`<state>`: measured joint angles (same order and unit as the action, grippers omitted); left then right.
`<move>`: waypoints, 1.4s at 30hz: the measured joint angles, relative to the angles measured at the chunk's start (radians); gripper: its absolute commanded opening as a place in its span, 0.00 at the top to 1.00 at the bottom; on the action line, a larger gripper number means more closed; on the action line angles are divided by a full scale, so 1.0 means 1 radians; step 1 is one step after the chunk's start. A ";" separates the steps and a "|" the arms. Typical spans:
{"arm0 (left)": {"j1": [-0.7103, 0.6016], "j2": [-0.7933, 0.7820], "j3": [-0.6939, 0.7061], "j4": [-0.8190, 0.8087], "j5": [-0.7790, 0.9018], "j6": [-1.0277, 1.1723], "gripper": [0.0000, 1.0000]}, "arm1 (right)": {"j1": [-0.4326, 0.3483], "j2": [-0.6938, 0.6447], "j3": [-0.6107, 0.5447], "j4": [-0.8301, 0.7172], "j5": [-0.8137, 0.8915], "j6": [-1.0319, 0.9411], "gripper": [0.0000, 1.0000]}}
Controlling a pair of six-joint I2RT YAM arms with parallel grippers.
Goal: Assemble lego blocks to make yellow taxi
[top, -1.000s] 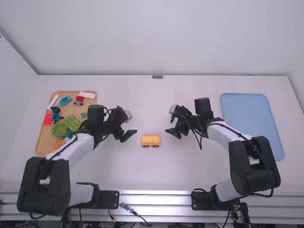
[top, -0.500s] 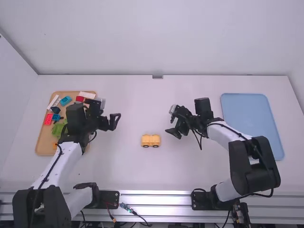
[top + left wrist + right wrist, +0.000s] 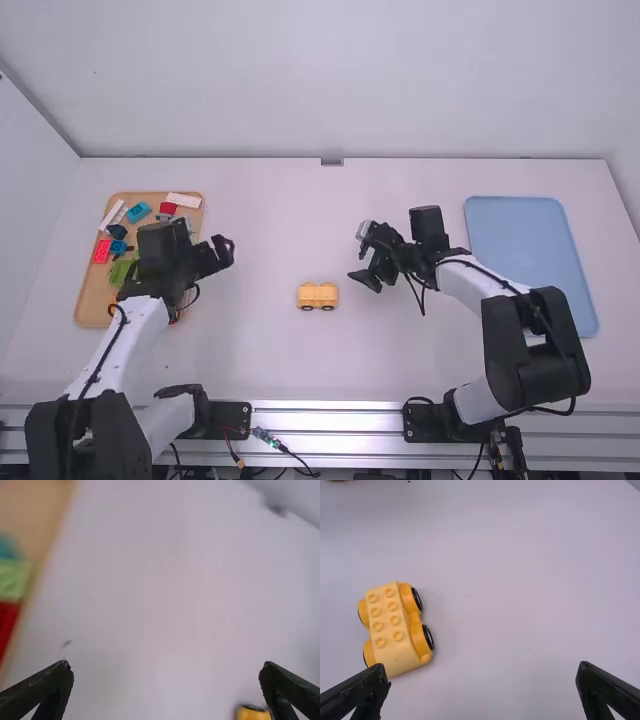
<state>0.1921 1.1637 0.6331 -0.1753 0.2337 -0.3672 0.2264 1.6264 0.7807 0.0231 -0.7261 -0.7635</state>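
Left gripper: your left gripper (image 3: 222, 250) is released, its fingers spread wide.
Right gripper: your right one (image 3: 364, 281) is released too, jaws well apart.
Yellow car: the wheeled yellow car (image 3: 318, 296) sits between your grippers, nearer the right, on the table (image 3: 400, 350).
Wooden tray: left of your left gripper, the tan tray (image 3: 92, 300) holds red (image 3: 102, 251), green (image 3: 121, 273), teal (image 3: 139, 212) and white (image 3: 184, 200) blocks.
Blue tray: you have the blue tray (image 3: 530, 250) to the right of your right gripper.
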 measured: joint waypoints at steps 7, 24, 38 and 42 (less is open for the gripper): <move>0.159 0.053 0.167 -0.225 -0.148 -0.175 0.01 | 0.000 0.000 0.000 0.000 0.000 0.002 0.01; 0.624 0.585 0.599 -0.565 -0.081 -0.348 0.02 | 0.000 0.000 0.000 0.000 0.000 0.001 0.01; 0.702 0.680 0.615 -0.583 -0.089 -0.477 0.09 | 0.000 0.000 0.000 0.000 0.037 0.003 0.01; 0.702 0.680 0.577 -0.525 -0.101 -0.502 0.09 | 0.000 0.000 0.000 -0.001 0.047 0.002 0.01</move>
<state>0.8940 1.8439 1.2098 -0.7006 0.1326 -0.8688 0.2260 1.6264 0.7807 0.0219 -0.6792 -0.7616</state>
